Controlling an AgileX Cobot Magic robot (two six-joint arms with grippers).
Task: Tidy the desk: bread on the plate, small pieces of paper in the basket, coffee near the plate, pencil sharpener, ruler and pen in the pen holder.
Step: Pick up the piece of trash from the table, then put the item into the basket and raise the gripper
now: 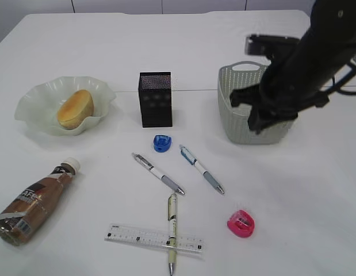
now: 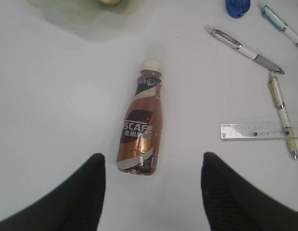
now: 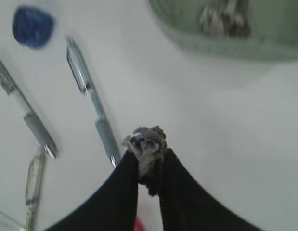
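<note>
In the exterior view the dark right arm covers part of the basket (image 1: pixel 235 109) and its gripper is hard to make out, while the bread (image 1: pixel 75 108) lies on the plate (image 1: pixel 34 103). In the left wrist view the left gripper (image 2: pixel 151 178) hangs with fingers wide apart, holding nothing, above the coffee bottle (image 2: pixel 141 127) lying on the counter (image 2: pixel 52 110); the ruler (image 2: pixel 254 130) is cut off at the edge. The right wrist view is blurred, yet the right gripper (image 3: pixel 149 166) is clamped on a crumpled paper piece (image 3: pixel 146 144) above the counter.
</note>
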